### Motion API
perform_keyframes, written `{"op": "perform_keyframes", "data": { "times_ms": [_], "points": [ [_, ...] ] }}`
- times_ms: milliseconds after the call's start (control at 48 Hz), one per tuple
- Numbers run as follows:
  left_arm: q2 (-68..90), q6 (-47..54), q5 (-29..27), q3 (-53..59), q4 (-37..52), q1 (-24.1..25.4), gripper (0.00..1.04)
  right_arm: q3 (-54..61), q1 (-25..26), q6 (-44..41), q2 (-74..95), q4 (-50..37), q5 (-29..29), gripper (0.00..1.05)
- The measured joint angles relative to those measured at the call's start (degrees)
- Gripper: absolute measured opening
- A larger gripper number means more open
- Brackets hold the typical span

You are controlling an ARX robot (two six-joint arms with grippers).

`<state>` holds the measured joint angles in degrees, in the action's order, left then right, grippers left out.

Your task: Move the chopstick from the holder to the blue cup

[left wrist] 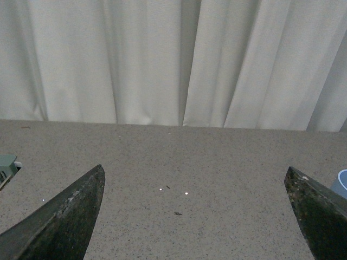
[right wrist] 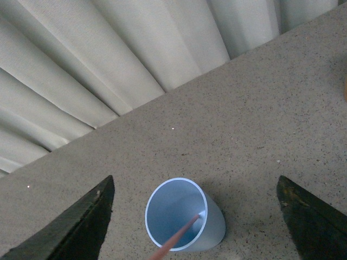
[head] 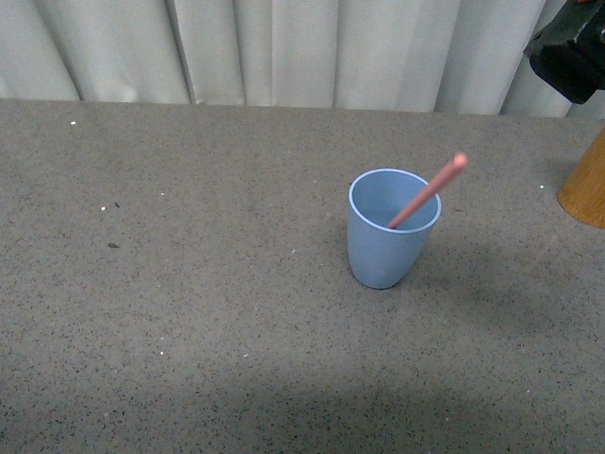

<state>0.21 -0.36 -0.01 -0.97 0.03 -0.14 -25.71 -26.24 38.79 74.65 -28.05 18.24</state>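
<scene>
The orange-brown smooth cylindrical holder (head: 586,189) is cut by the front view's right edge, so only a slice of its side shows. The long thin pinkish-red chopstick (head: 425,194) has its lower part hidden inside the light blue plastic cup (head: 383,246); in the right wrist view its upper end runs off the picture's edge. A dark part of the right arm (head: 572,52) is cropped at the corner. In the left wrist view, only a sliver of the cup's rim shows.
</scene>
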Motion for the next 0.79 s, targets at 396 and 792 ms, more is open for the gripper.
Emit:
{"op": "perform_keyframes", "data": {
  "times_ms": [396, 792],
  "points": [
    [0.0, 0.0, 0.0, 0.0, 0.0, 0.0, 0.98, 7.6, 6.4, -10.4, -12.7, -5.9, 0.8, 0.84],
    [0.0, 0.0, 0.0, 0.0, 0.0, 0.0, 0.98, 20.7, 21.8, -37.7, -60.2, 22.4, -15.8, 0.14]
  ]
}}
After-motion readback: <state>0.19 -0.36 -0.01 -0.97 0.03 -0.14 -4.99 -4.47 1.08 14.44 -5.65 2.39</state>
